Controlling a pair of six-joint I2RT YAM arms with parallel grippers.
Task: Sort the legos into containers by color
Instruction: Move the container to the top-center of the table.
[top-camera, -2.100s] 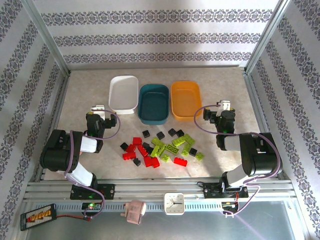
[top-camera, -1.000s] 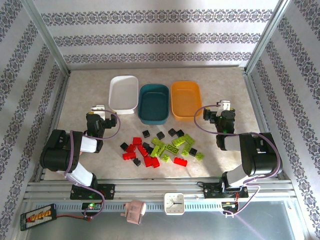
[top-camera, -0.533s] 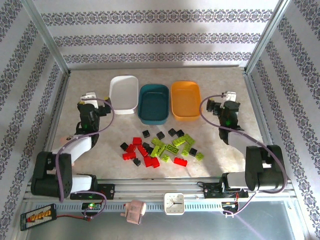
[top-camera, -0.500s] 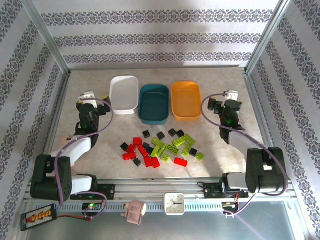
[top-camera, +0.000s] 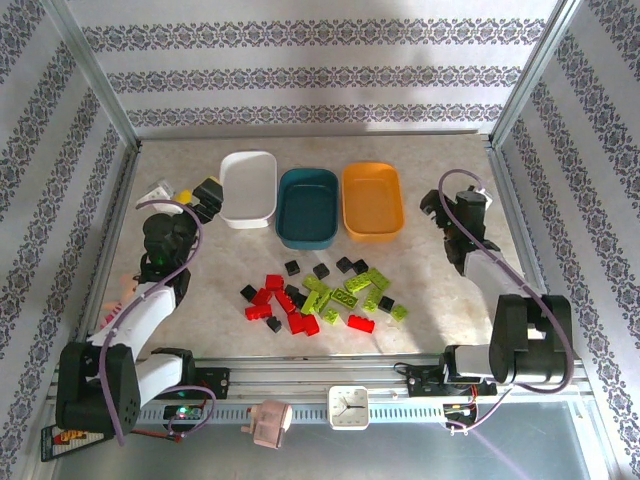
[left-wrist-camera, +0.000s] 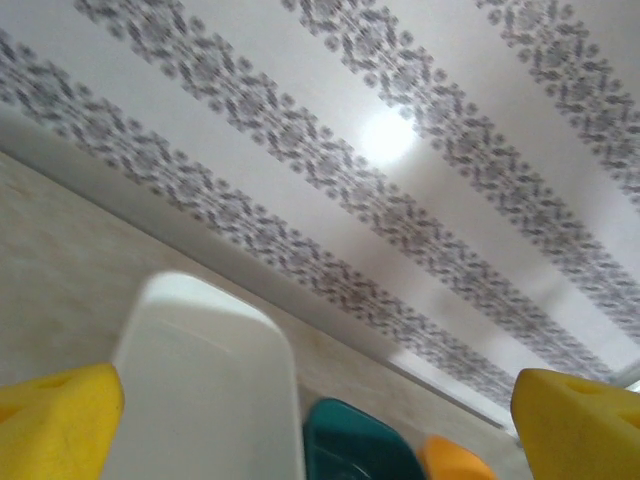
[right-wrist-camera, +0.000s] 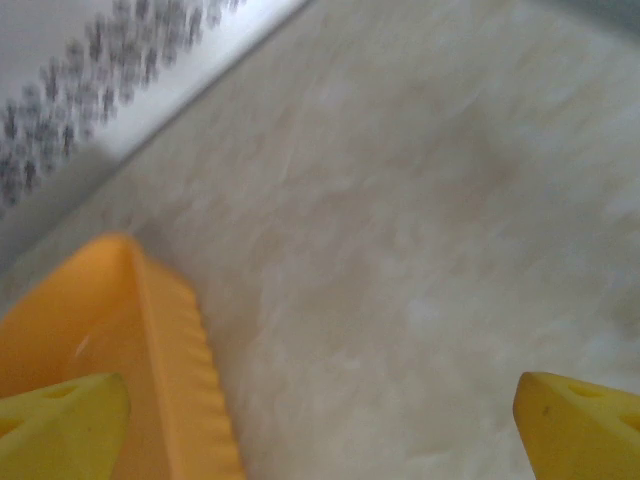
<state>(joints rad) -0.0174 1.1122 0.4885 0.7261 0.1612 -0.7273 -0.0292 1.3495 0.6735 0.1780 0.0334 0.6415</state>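
Observation:
The legos (top-camera: 322, 295) lie in a loose pile of red, lime green and black bricks at the table's near middle. Behind them stand the three containers in a row: white tub (top-camera: 248, 188), dark teal tub (top-camera: 308, 207), orange tub (top-camera: 372, 200). My left gripper (top-camera: 188, 194) hangs open just left of the white tub, holding nothing. The left wrist view has its yellow fingertips (left-wrist-camera: 55, 425) wide apart, with the white tub (left-wrist-camera: 200, 390), teal tub (left-wrist-camera: 360, 452) and orange tub (left-wrist-camera: 455, 462) ahead. My right gripper (top-camera: 455, 200) is open right of the orange tub (right-wrist-camera: 90, 320), over bare table.
Patterned walls and an aluminium frame enclose the table on three sides. A small white clock (top-camera: 349, 407) and a pink object (top-camera: 268, 422) sit on the front rail. Bare tabletop (top-camera: 440, 290) lies between the pile and the right arm.
The left arm has risen and both grippers have tilted upwards: the left gripper up beside the white tub, the right gripper up beside the orange tub. The legos and tubs have not moved.

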